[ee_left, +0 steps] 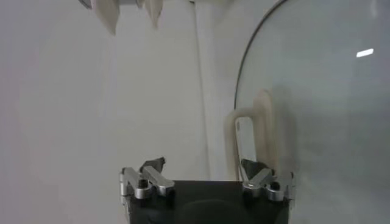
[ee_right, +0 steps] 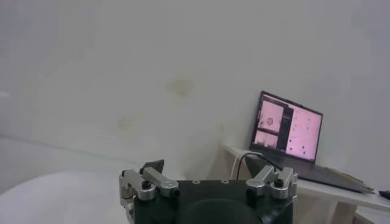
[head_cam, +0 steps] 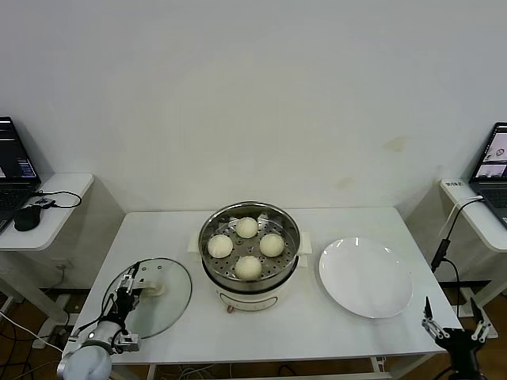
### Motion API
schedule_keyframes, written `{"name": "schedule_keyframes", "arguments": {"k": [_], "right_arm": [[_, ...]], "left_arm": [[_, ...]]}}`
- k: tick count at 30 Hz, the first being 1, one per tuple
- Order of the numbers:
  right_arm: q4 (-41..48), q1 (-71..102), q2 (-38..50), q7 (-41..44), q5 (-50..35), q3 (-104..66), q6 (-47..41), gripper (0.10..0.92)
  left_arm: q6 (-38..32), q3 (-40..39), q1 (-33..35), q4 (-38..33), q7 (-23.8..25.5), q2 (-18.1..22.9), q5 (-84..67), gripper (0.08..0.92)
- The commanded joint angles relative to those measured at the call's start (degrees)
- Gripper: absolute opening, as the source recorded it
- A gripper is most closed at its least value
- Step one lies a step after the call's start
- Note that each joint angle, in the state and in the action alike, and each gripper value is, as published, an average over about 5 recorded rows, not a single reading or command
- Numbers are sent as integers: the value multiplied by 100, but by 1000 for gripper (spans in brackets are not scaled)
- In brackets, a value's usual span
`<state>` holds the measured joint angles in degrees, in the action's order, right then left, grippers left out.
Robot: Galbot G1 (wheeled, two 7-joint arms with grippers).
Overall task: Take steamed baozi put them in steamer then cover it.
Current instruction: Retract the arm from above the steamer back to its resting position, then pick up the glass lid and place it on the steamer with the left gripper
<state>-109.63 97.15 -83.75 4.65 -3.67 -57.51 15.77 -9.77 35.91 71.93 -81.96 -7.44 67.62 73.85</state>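
A white table (head_cam: 158,229) stands against a plain wall, seen from above. At its centre sits the steamer (head_cam: 249,273), a shiny metal pot on a white base. All four buns (head_cam: 249,267) already lie on the perforated tray inside it, one far, one near, one left and one right, so the loading part of the job looks done. To the right of the steamer lies a white plate (head_cam: 365,277), with nothing on it.

What is left is the covering. The glass lid (head_cam: 154,297) lies flat on the table near the left front corner, well apart from the steamer, its cream handle (head_cam: 150,286) on top. The left gripper (head_cam: 131,286) hovers at the lid's left part, beside the handle; its fingers are spread apart and grip nothing. In the left wrist view the handle (ee_left: 251,131) lies just ahead of one finger, not between the two.

The right gripper (head_cam: 454,321) waits off the table's near right corner, fingers spread, holding nothing.
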Motion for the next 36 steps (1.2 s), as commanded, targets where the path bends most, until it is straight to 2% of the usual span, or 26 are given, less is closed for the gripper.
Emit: {"name": "schedule_keyframes", "arguments": {"k": [1,9,18,25,31,36], "right_arm": [[10,11,2,4,-11,22,-12,823],[-13,23,54,18,0,13,-39,823],[-26,4,105,39,186,111,-13,823],[-41,29,127,39,526,203,82,823],[23,7,195,57,548,402,107,823],[94,-3,179,70,635,625,149,823]], "left_arm": [[-5,-26,-104,162,7,18,6,642],[10,-58,-111,277,-165,145,-86,409],[314,54,195,-416,-546,151,-407,163],[803,396,850,-1562,-480,-109,-601,140],[1277,602,1165,-2532,143,-489,-1072,140],[1694,417,1120,-3242,581,-781,-1521,140]]}}
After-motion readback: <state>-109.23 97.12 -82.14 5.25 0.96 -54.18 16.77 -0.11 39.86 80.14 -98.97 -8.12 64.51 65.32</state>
